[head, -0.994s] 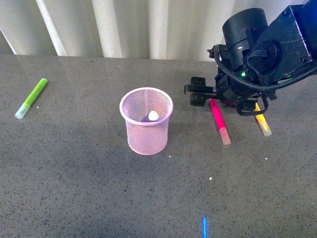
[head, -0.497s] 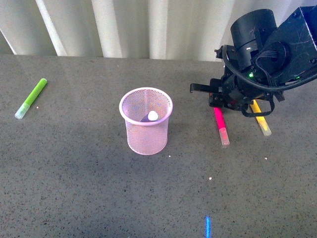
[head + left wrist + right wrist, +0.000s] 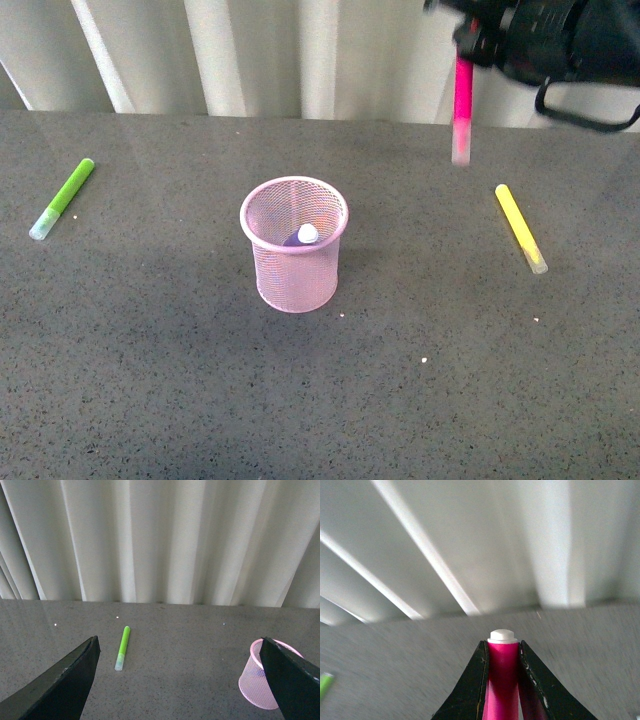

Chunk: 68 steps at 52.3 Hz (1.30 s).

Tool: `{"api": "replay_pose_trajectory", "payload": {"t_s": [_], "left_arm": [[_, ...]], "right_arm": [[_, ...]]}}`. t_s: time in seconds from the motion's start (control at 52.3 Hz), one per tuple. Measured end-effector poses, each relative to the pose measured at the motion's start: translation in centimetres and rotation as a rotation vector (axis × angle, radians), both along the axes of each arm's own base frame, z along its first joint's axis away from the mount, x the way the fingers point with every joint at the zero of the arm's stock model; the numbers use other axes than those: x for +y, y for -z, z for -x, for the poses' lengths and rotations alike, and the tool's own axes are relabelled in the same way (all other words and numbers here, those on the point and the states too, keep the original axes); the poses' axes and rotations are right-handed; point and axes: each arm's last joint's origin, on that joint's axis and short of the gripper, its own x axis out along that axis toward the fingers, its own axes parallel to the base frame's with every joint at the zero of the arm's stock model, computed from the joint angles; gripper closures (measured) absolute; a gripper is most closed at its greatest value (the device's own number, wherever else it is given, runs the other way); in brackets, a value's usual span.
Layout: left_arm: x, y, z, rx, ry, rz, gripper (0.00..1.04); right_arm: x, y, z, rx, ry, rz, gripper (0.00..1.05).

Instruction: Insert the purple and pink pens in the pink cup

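The pink cup stands mid-table, and the purple pen rests inside it, white end up. High at the upper right, my right gripper is shut on the pink pen, which hangs upright in the air well above the table, to the right of the cup. In the right wrist view the pink pen sits clamped between both black fingers of the right gripper. My left gripper is open and empty, with the pink cup beside its one finger.
A lime-green marker lies at the far left of the table, also seen as the green marker in the left wrist view. A yellow marker lies at the right. White curtains hang behind the grey table.
My right gripper closed on the pink pen where it lay and lifted it high off the table, turning it upright. The yellow marker stays where it was.
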Motion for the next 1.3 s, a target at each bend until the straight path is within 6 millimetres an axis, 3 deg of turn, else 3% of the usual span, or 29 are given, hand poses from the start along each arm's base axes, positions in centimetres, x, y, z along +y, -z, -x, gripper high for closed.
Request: {"api": "replay_pose_trajectory", "payload": {"t_s": [0.057, 0.134, 0.191, 0.306, 0.516, 0.65, 1.3], "left_arm": [[0.0, 0.0, 0.0, 0.0, 0.0, 0.0, 0.07], [0.0, 0.0, 0.0, 0.0, 0.0, 0.0, 0.07], [0.0, 0.0, 0.0, 0.0, 0.0, 0.0, 0.07], [0.0, 0.0, 0.0, 0.0, 0.0, 0.0, 0.07], [0.0, 0.0, 0.0, 0.0, 0.0, 0.0, 0.07], [0.0, 0.0, 0.0, 0.0, 0.0, 0.0, 0.07], [0.0, 0.0, 0.0, 0.0, 0.0, 0.0, 0.07]], "right_arm": [[0.9, -2.9, 2.3, -0.202, -0.089, -0.036, 0.93], [2.2, -4.4, 4.7, -0.377, -0.182, -0.036, 0.93], [3.4, -4.5, 6.3, -0.466, -0.263, -0.038, 0.93], [5.2, -3.1, 7.6, -0.498, -0.348, -0.024, 0.93], [7.4, -0.4, 7.0, -0.448, -0.384, 0.013, 0.93], [8.3, 0.3, 6.1, -0.425, -0.387, 0.019, 0.93], [8.9, 4.9, 5.9, -0.357, -0.419, 0.026, 0.93]]}}
